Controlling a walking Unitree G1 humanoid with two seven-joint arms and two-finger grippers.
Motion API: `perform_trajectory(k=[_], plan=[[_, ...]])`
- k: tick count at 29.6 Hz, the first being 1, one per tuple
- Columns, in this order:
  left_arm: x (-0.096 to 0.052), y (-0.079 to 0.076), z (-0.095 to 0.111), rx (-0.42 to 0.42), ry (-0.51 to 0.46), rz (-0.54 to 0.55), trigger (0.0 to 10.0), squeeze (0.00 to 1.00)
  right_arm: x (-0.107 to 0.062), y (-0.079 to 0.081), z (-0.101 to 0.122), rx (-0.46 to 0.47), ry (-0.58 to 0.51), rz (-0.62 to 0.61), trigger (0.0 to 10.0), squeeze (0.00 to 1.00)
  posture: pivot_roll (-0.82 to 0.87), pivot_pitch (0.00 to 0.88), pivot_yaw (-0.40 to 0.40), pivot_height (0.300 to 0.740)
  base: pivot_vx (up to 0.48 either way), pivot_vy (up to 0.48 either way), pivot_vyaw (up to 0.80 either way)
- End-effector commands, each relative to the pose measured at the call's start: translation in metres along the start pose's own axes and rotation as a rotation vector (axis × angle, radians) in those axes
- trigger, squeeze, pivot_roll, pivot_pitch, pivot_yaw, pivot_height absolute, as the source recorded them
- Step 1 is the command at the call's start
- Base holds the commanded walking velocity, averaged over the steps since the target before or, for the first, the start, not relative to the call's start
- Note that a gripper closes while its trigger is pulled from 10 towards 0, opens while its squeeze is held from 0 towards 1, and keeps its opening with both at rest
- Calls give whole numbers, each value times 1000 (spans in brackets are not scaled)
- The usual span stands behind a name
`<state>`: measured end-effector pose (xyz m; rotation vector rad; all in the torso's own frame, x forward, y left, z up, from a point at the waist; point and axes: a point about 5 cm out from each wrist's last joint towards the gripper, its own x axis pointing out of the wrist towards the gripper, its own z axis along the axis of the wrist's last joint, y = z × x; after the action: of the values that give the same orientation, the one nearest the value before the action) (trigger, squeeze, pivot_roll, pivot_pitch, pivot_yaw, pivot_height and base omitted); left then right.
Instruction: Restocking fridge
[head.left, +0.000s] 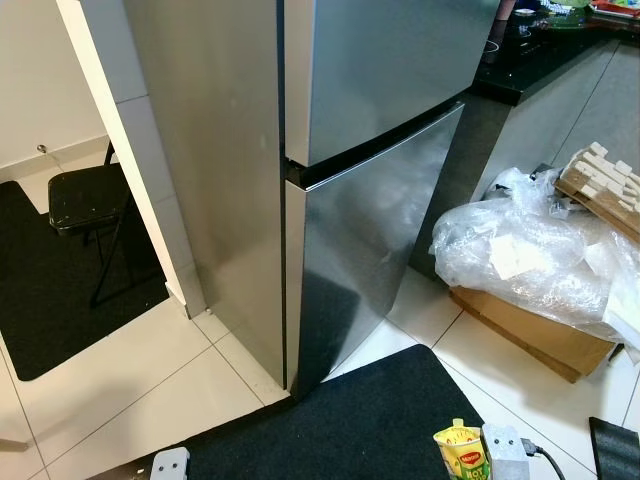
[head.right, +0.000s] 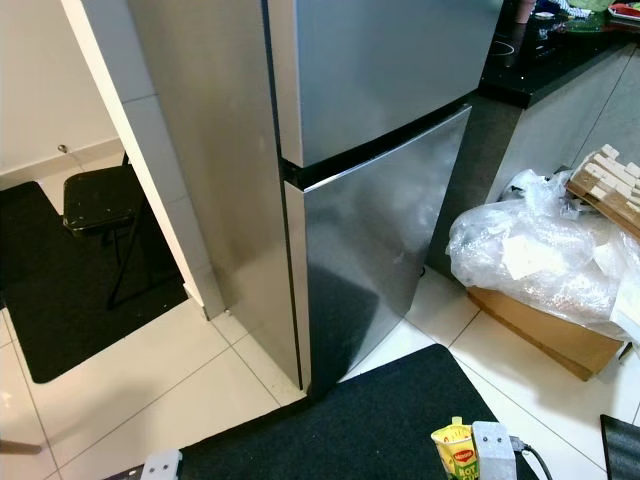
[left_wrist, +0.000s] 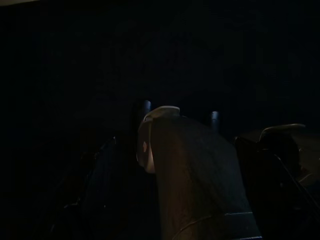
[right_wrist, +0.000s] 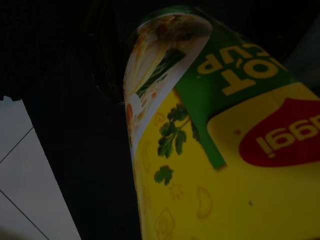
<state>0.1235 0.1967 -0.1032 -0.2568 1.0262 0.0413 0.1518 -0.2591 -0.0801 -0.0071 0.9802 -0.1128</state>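
Note:
A tall stainless-steel fridge (head.left: 380, 200) stands straight ahead with both its upper door (head.left: 390, 70) and lower door (head.left: 370, 250) closed. A yellow and green Maggi hot cup of noodles (head.left: 460, 452) is held low at the bottom right, beside my right arm's grey wrist block (head.left: 505, 455). The right wrist view shows the cup (right_wrist: 225, 150) very close, over the black mat. My left arm's wrist block (head.left: 170, 463) hangs at the bottom left. The left wrist view is too dark to read.
A black mat (head.left: 350, 420) lies before the fridge. To the right, a cardboard box (head.left: 530, 330) under crumpled clear plastic (head.left: 520, 245) and a wooden slatted piece (head.left: 600, 185) sit on the floor. A black folding chair (head.left: 85, 200) stands left, past the white wall edge (head.left: 130, 150). A dark counter (head.left: 540, 50) runs at the back right.

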Motion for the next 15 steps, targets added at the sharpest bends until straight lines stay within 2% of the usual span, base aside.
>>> perform_trajectory(k=[1,15], plan=[[-1,3,-1,20,10,0,10000,0,0,1,-1,10,5,1,10000,0,-42,0,-12,740,289,0,0],[-1,1,-2,25,13,-6,10000,0,0,1,-1,15,3,4,10000,0,-43,0,-14,740,302,0,0]])
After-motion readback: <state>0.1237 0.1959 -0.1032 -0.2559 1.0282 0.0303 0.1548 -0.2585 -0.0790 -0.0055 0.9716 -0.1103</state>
